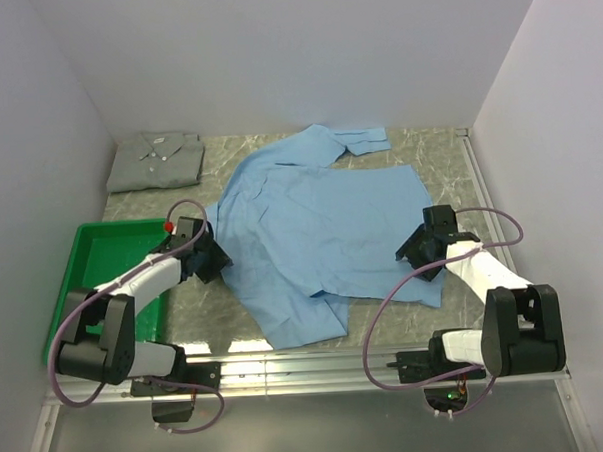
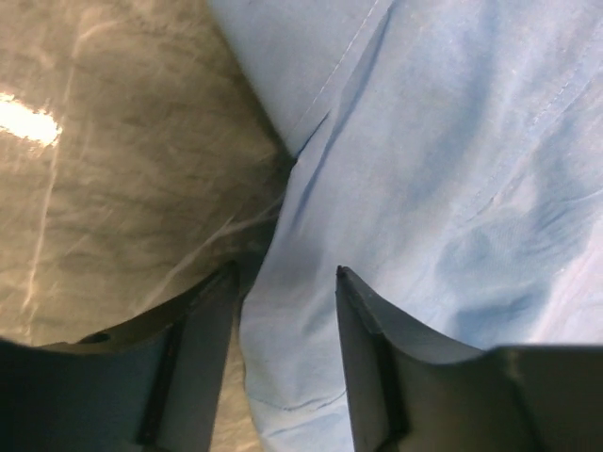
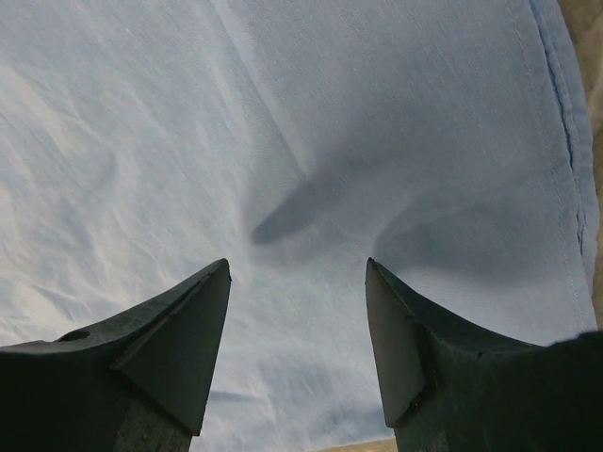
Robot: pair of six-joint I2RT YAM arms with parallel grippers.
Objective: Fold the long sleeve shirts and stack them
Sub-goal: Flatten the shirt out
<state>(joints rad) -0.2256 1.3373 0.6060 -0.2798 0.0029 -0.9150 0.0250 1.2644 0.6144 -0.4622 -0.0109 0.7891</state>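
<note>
Grey-green shirt (image 1: 156, 159) is lying folded at 10 o'clock. Light blue shirt (image 1: 322, 225) is lying spread at centre, not yet folded or stacked. Left gripper (image 2: 283, 273), jaws apart, is straddling its 8 o'clock edge. Right gripper (image 3: 297, 268), jaws spread, is hovering over its 4 o'clock hem.

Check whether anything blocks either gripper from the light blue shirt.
Nothing visible does. The left gripper hangs open right over the left edge of the light blue shirt, and the right gripper is open over its right side, with nothing between either and the cloth.
</note>
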